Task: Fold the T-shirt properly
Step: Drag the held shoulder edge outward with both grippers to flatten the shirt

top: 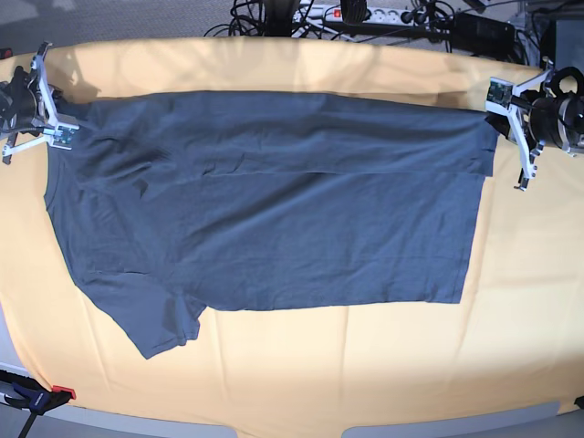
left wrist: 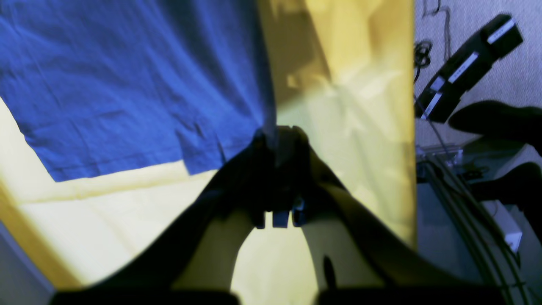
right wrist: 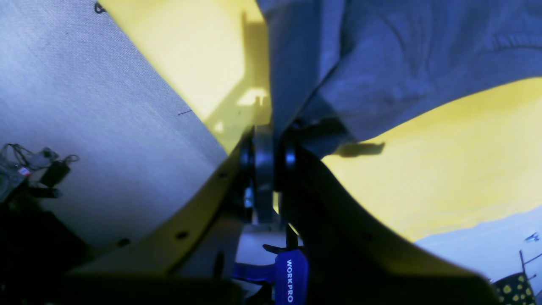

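The dark slate-grey T-shirt (top: 274, 210) lies spread sideways on the orange-yellow cloth (top: 365, 365), sleeve end at the left, hem at the right. Its far edge is folded over toward the front. My left gripper (top: 499, 123) is at the shirt's far right corner, shut on the fabric edge. In the left wrist view the T-shirt (left wrist: 127, 84) runs straight into the closed tips of that gripper (left wrist: 281, 135). My right gripper (top: 66, 130) is at the far left corner. In the right wrist view it (right wrist: 271, 140) is shut on the T-shirt (right wrist: 402, 63).
Cables and a power strip (top: 365, 14) lie beyond the table's far edge. A clamp (top: 36, 397) grips the table's front left edge, and a blue WORKPRO clamp (right wrist: 290, 275) shows below the right gripper. A black device (left wrist: 465, 67) sits on the carpet off the cloth's side.
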Available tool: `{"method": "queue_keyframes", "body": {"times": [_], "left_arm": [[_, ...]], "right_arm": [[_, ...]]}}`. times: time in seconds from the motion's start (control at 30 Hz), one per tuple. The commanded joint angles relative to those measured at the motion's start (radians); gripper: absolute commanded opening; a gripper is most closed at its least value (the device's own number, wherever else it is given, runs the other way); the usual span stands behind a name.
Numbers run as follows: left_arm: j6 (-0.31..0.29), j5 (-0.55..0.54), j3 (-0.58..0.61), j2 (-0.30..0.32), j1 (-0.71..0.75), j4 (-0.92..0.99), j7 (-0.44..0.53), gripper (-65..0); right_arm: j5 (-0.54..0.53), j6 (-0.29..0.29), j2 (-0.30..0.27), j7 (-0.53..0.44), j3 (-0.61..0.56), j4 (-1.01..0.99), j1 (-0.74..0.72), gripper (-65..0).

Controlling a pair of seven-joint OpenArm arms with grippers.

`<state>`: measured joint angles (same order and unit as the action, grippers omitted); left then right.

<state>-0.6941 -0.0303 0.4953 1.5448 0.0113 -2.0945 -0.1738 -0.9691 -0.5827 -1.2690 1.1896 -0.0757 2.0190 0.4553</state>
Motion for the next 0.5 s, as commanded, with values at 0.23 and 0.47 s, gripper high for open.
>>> {"method": "queue_keyframes", "body": {"times": [0.23,0.47], "left_arm": [[-0.004,-0.009,-0.013,0.009,-0.005,-0.007,0.011,-65.0],[-0.004,-0.058,-0.013,0.009,-0.003,-0.022,0.021,-65.0]], "right_arm": [[-0.074,-0.076,-0.028,0.183,0.012,0.013,0.035,-65.0],[-0.082,-0.099,-0.029,0.207,0.012,0.013,0.035,-65.0]]}}
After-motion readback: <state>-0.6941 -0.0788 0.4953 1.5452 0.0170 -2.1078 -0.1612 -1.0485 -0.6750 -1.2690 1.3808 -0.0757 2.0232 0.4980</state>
